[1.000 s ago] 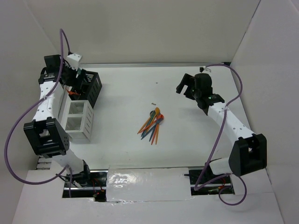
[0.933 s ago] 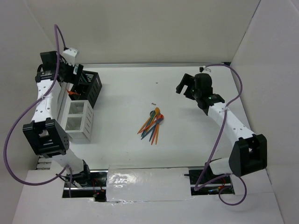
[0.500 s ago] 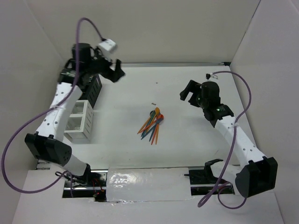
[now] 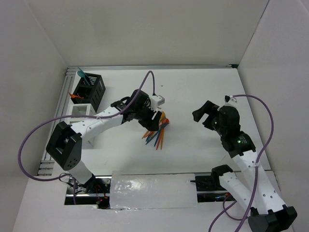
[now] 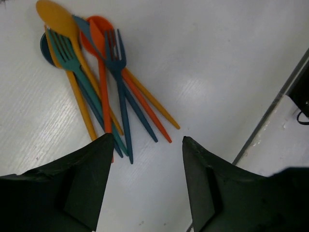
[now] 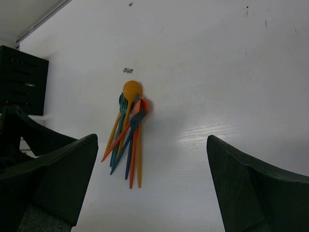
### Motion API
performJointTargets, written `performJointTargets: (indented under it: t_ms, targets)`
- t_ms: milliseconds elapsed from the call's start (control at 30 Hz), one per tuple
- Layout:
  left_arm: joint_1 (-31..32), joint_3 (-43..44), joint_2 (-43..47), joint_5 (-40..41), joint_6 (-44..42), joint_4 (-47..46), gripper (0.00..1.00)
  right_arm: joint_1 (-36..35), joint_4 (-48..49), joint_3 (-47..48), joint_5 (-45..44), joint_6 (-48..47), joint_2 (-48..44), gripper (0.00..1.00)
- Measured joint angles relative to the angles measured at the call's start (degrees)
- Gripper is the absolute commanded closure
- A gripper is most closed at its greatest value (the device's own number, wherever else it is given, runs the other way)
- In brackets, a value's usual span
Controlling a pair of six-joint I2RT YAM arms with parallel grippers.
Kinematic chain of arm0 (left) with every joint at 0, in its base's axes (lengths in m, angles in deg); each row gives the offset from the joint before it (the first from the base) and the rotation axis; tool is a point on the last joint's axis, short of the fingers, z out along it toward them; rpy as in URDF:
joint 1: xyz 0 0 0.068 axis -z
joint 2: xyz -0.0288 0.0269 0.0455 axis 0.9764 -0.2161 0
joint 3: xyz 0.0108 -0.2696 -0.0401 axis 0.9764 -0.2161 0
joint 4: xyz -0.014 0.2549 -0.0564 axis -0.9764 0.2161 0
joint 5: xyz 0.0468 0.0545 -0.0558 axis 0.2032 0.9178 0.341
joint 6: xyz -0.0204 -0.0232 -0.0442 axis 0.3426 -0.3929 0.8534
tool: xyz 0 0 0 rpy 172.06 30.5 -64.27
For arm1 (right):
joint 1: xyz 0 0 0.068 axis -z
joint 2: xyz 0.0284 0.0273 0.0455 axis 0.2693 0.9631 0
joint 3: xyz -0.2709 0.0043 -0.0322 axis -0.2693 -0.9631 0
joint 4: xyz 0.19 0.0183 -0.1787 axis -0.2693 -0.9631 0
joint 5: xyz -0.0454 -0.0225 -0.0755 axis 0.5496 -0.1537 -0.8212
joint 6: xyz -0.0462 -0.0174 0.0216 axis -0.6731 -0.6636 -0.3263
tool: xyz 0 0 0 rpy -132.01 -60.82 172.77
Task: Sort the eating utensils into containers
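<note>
The eating utensils (image 4: 157, 137) lie in a fanned pile at the table's middle: a yellow spoon (image 5: 57, 16), an orange spoon (image 5: 99, 34), a dark blue fork (image 5: 116, 53) and a teal fork (image 5: 64, 48). My left gripper (image 4: 152, 123) hangs over the pile's handle ends, open, with some handle tips showing between its fingers (image 5: 147, 141). My right gripper (image 4: 204, 114) is open to the right of the pile, which also shows ahead of it (image 6: 127, 130). The black container (image 4: 90, 90) holds a teal utensil (image 4: 81, 75) and an orange one. The white container (image 4: 76, 110) stands in front of it.
Both containers sit along the left wall, by a metal rail (image 4: 63, 96). The black caddy (image 6: 21, 79) shows at the left of the right wrist view. White walls close the table at back and sides. A shiny taped strip (image 4: 152, 189) runs along the near edge.
My left arm has swung from the black container at the back left across to the utensil pile in the middle. My right arm has drawn back toward the near right.
</note>
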Motion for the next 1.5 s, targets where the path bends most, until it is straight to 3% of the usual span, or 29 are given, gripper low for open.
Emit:
performJointTargets:
  t_ms: [33, 233, 600, 1267, 1500]
  targets:
    - [-0.5, -1.5, 0.0, -0.1, 0.0, -1.2, 0.36, 0.0, -0.4, -0.3, 0.2, 0.2, -0.7, 0.00]
    - [-4.2, -4.1, -1.3, -0.3, -1.7, -3.3, 0.40, 0.0, -1.1, -2.1, 0.2, 0.8, -3.4, 0.00]
    - [-2.3, -3.7, -10.4, 1.1, -4.1, -4.7, 0.49, 0.0, -0.6, -2.9, -1.2, 0.7, 1.4, 0.00]
    - [-0.6, -3.7, -12.9, 2.7, -4.5, -4.4, 0.56, 0.0, 1.0, -3.1, -1.6, 0.7, 3.8, 0.00]
    - [-0.4, -3.7, -14.2, 4.1, -5.4, -4.5, 0.64, 0.0, 1.0, -3.6, -1.6, 0.7, 2.6, 0.00]
